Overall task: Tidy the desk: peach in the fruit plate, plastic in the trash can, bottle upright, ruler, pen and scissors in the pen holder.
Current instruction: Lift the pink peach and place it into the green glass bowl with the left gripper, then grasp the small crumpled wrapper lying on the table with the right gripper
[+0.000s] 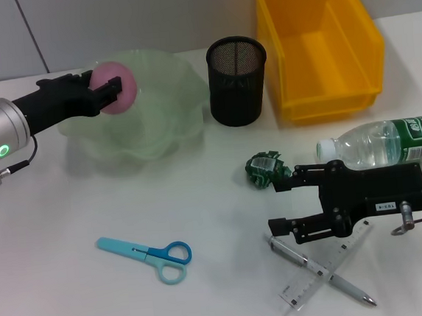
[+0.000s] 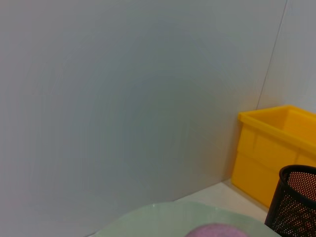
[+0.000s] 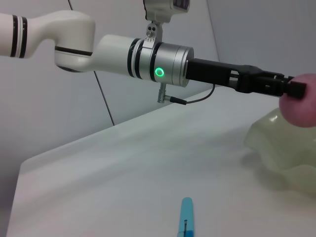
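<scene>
**Peach held over the fruit plate, right tool spread above the ruler and pen**

My left tool (image 1: 114, 92) is clamped on the pink peach (image 1: 118, 88), one finger on each side of it, holding it above the near-left part of the pale green fruit plate (image 1: 165, 125). I cannot tell whether the peach touches the plate. The right wrist view shows the same grip from the side, with the peach (image 3: 302, 101) at the finger ends above the plate's wavy rim (image 3: 276, 143).

My right tool (image 1: 274, 206) is spread wide, low over the bench (image 1: 60, 289). Its upper finger ends just beside the crumpled green plastic (image 1: 264, 167); its lower finger reaches over the end of the pen (image 1: 332, 277), which lies crossed with the clear ruler (image 1: 317, 274).

The bottle (image 1: 387, 141) lies on its side behind my right arm. The blue scissors (image 1: 149, 256) lie flat toward the left front. The black mesh pen holder (image 1: 237, 82) stands between the plate and the yellow bin (image 1: 319, 45).
</scene>
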